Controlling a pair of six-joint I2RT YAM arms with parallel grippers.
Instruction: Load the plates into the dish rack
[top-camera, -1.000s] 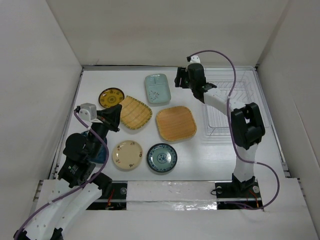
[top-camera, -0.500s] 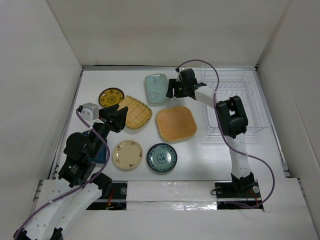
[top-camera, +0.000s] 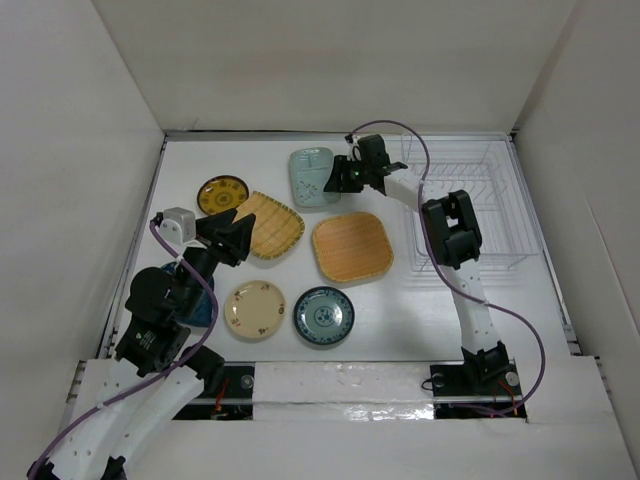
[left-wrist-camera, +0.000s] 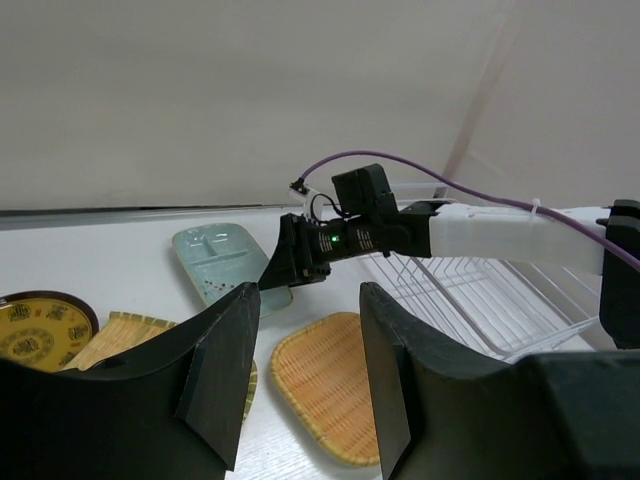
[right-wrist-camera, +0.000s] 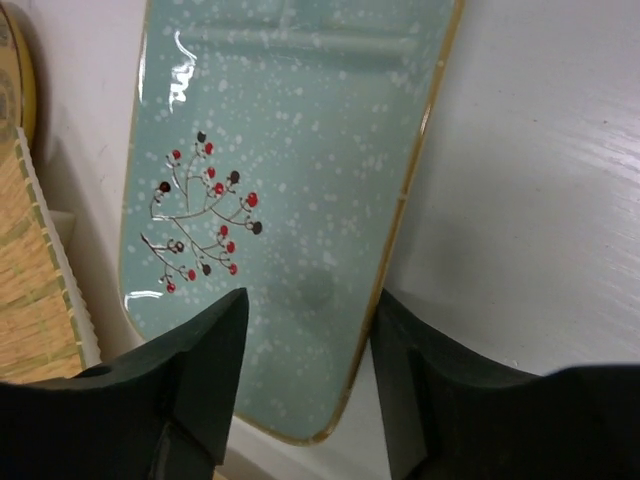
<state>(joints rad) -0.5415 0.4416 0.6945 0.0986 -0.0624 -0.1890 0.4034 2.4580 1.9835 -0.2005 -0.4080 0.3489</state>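
Six plates lie flat on the white table: a yellow dark-patterned round one (top-camera: 222, 194), two tan woven squares (top-camera: 270, 225) (top-camera: 352, 247), a pale green rectangular one (top-camera: 313, 177), a cream round one (top-camera: 255, 308) and a teal-blue round one (top-camera: 323, 315). The white wire dish rack (top-camera: 470, 210) stands at the right with nothing in it. My right gripper (top-camera: 338, 180) is open and low over the green plate (right-wrist-camera: 290, 150); its jaws straddle that plate's right edge near the corner. My left gripper (top-camera: 235, 230) hovers open and holds nothing, above the left woven plate's edge.
White enclosure walls close the table at the back and on both sides. A blue object (top-camera: 200, 308) lies partly hidden under the left arm. In the left wrist view the right arm (left-wrist-camera: 480, 225) stretches across in front of the rack (left-wrist-camera: 470, 300).
The right arm swung left from the rack and came down over the green plate's right edge, its jaws narrowing. The left gripper opened from shut and hardly moved.
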